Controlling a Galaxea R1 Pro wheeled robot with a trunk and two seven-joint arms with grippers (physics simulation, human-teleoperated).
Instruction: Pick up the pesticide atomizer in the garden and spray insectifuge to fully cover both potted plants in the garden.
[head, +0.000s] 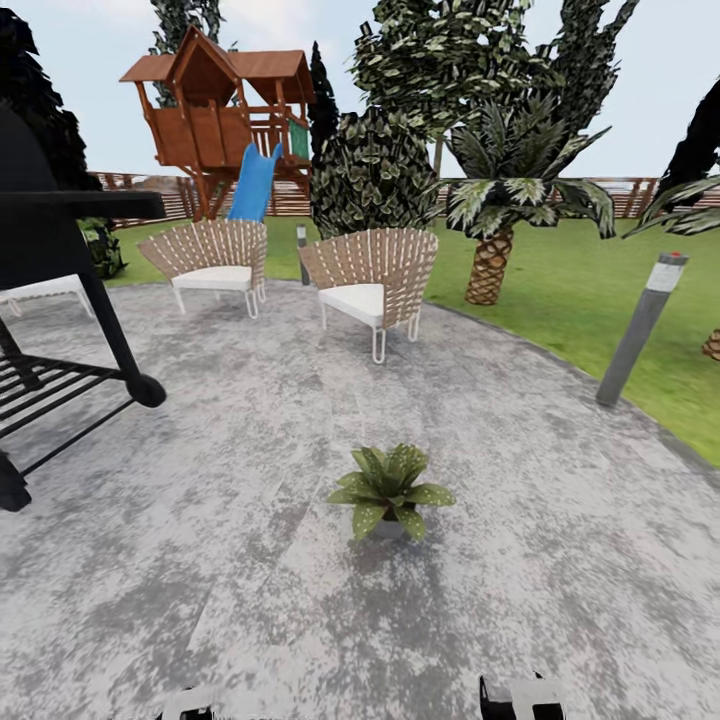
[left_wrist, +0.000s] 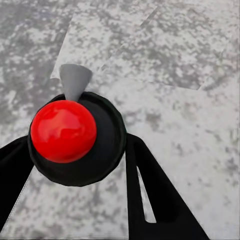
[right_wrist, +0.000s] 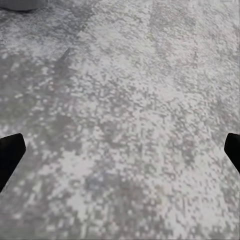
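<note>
Pesticide atomizer, glossy red-domed, clamped in left end effector; right end effector apart.

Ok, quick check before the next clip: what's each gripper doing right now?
Left gripper: closed on the pesticide atomizer, its red top facing the camera.
Right gripper: open, fingers wide apart over the stone patio, holding nothing.

Stone patio bears one potted plant, two wicker chairs.
</note>
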